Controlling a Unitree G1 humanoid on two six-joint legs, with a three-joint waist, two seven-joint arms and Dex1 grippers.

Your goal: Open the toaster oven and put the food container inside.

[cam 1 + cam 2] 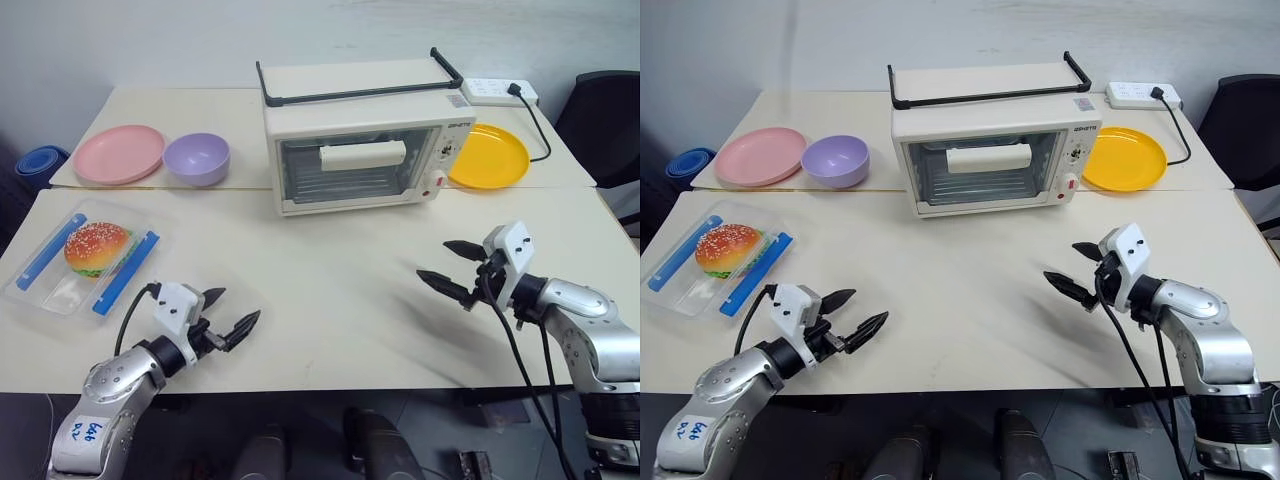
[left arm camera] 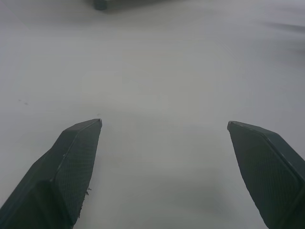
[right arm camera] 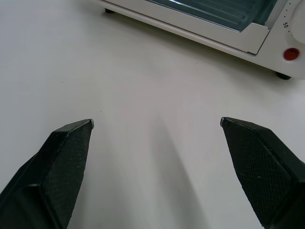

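While door stays closed, toaster oven (image 1: 360, 140) stands at table's (image 1: 330, 290) far middle, glass front and white bar handle (image 1: 362, 155) facing robot. Food container (image 1: 82, 256) with sesame-bun burger lies flat at near left, open, well apart from oven. Left gripper (image 1: 232, 312) hovers over bare tabletop right of container, fingers spread wide, holding nothing. Right gripper (image 1: 447, 264) hovers before oven's right corner, fingers likewise spread, empty. Pink plate (image 1: 118, 154), purple bowl (image 1: 196, 158) left of oven; yellow plate (image 1: 490, 156) right.
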